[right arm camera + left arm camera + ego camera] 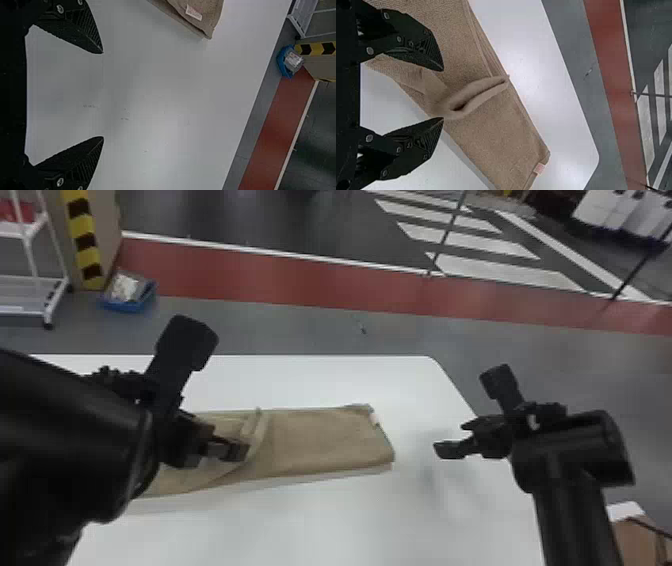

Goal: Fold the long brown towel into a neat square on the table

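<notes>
A small pale label (194,12) with reddish print is sewn at the edge of the brown towel (310,440), at the end between the two grippers; its lettering is too small to read. The towel lies on the white bench (325,525), below the left end effector (227,448) and reaching from there toward the right end effector (452,437), which hangs over bare bench just past the labelled end.

The bench has a rounded far corner, beyond and between the two. Farther off, past the left end effector, a blue tray (125,304) sits on the grey floor, near a yellow-and-black striped edge (84,240) and a white rack (31,255). A red floor band (280,277) crosses beyond both, with white stripes (475,240) behind it.

The left wrist view shows the left end effector spread wide, a raised, hollow fold of towel just ahead of its tips. The right wrist view shows the right one wide too, with faint marks (125,118) on the bench ahead of its fingers.
</notes>
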Motion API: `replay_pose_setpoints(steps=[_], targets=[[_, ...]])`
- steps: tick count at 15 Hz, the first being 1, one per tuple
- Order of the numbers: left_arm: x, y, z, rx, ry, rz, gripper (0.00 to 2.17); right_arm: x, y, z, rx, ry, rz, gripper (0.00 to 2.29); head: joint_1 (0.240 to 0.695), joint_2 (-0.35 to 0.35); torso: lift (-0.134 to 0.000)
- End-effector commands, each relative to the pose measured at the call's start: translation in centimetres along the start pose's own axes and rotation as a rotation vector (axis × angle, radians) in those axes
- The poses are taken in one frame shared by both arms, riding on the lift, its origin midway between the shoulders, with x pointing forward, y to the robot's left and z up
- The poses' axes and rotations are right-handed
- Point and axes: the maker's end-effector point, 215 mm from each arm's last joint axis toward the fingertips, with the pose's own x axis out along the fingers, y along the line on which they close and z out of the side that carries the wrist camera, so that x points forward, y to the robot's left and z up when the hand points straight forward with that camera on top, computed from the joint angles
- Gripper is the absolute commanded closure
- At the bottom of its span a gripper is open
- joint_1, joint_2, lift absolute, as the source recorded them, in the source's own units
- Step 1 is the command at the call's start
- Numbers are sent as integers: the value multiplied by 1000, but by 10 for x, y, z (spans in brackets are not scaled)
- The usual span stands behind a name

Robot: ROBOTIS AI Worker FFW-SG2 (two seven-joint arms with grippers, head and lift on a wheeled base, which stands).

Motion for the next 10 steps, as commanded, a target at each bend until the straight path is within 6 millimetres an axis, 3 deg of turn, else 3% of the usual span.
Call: replay_pose_setpoints(steps=[1,4,7,10], targets=[[-2,-6,1,-3,-7,-11,39,-3,1,2,20,-5,-2,117,695,-350,-124],[-8,5,-7,-47,-21,0,39,-20,13,9,90,-36,16,117,695,-350,-124],[-22,48,-32,-182,-38,44,39,-46,39,32,252,-80,74,117,695,-350,-124],[-45,104,-59,-354,-73,64,39,-55,90,49,407,-84,159,117,695,-350,-124]])
